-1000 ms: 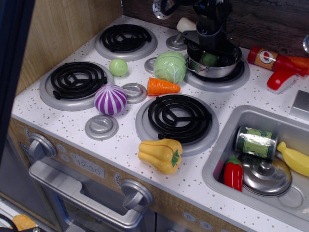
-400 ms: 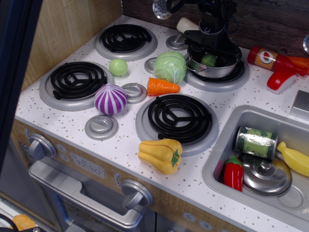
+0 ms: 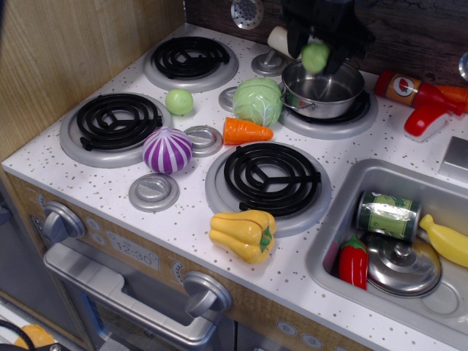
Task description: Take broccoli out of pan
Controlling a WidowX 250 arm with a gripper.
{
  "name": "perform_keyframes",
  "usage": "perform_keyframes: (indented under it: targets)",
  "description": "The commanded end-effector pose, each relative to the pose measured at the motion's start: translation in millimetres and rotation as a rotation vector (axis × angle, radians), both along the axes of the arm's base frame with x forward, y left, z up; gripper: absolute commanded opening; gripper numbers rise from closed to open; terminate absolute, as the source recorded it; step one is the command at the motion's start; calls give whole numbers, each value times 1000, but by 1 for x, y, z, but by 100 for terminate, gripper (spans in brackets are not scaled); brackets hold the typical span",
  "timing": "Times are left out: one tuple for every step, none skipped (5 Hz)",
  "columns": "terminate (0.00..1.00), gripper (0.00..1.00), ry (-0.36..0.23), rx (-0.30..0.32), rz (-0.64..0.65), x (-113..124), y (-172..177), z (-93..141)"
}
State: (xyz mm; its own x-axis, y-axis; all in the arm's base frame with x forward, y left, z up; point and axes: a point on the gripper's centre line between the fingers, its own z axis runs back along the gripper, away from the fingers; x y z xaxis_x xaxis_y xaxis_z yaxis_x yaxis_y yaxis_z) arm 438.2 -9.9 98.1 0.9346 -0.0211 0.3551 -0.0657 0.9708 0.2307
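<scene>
The broccoli [image 3: 316,56] is a small light-green lumpy ball held in the air just above the pan [image 3: 323,91]. My black gripper [image 3: 317,51] is shut on the broccoli, its fingers on either side of it. The pan is a shiny steel pot on the back right burner; its small handles are metal loops. The inside of the pan looks bare.
A pale-green cabbage [image 3: 258,101] and an orange carrot [image 3: 246,131] lie just left of the pan. A small green ball [image 3: 179,101], a purple onion [image 3: 167,150] and a yellow pepper [image 3: 243,235] lie on the stove. The sink [image 3: 351,197] at right holds a can, lid, red pepper and banana. A ketchup bottle [image 3: 418,91] lies at the back right.
My gripper has risen out of the pan with the broccoli in it. The broccoli lay inside the pan before and now hangs above it. The camera view did not shift.
</scene>
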Motion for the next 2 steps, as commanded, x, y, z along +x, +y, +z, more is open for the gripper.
perform_keyframes:
  targets:
    - [0,0,-49,-18,80,-40,-6,41]
    - [0,0,-32,-93,77,-42,-20,12]
